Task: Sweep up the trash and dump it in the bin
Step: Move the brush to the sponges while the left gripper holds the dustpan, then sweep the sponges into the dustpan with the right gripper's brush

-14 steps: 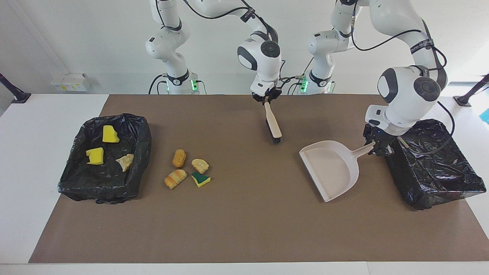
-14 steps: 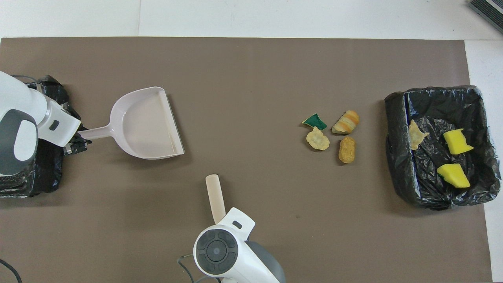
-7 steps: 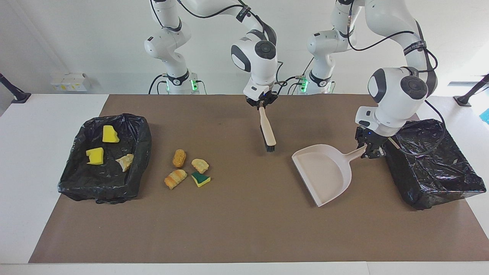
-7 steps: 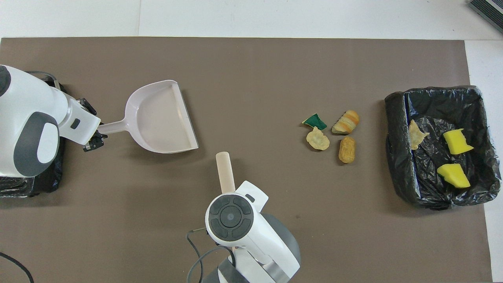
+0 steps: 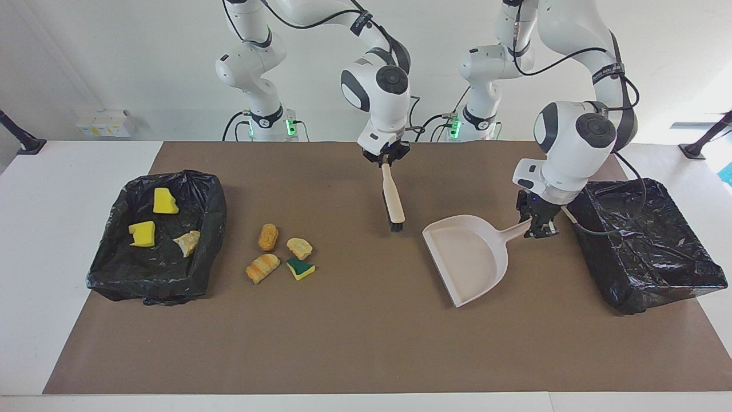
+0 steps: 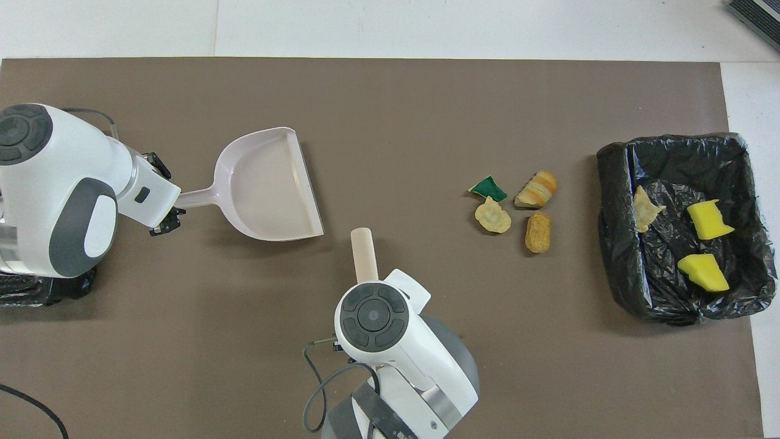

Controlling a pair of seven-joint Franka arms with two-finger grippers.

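Four scraps of trash lie loose on the brown mat: a green-and-yellow sponge wedge (image 5: 301,268) (image 6: 488,188) and three bread-like pieces (image 5: 268,237) (image 6: 538,231). Three more, two yellow sponge chunks (image 5: 142,234) and a tan piece (image 5: 187,242), sit in the black-lined bin (image 5: 213,229) (image 6: 615,274) at the right arm's end. My left gripper (image 5: 537,226) (image 6: 167,213) is shut on the handle of the beige dustpan (image 5: 466,257) (image 6: 268,189), held low over the mat. My right gripper (image 5: 386,160) is shut on a beige brush (image 5: 393,197) (image 6: 364,253) hanging bristles down over the mat's middle.
A second black-lined bin (image 5: 646,246) stands at the left arm's end, with nothing showing inside it. In the overhead view the left arm's wrist covers most of that bin. The brown mat (image 5: 366,343) covers most of the white table.
Both arms have moved toward the right arm's end of the table, carrying dustpan and brush closer to the loose scraps. The dustpan has left the bin's side. The scraps have not moved.
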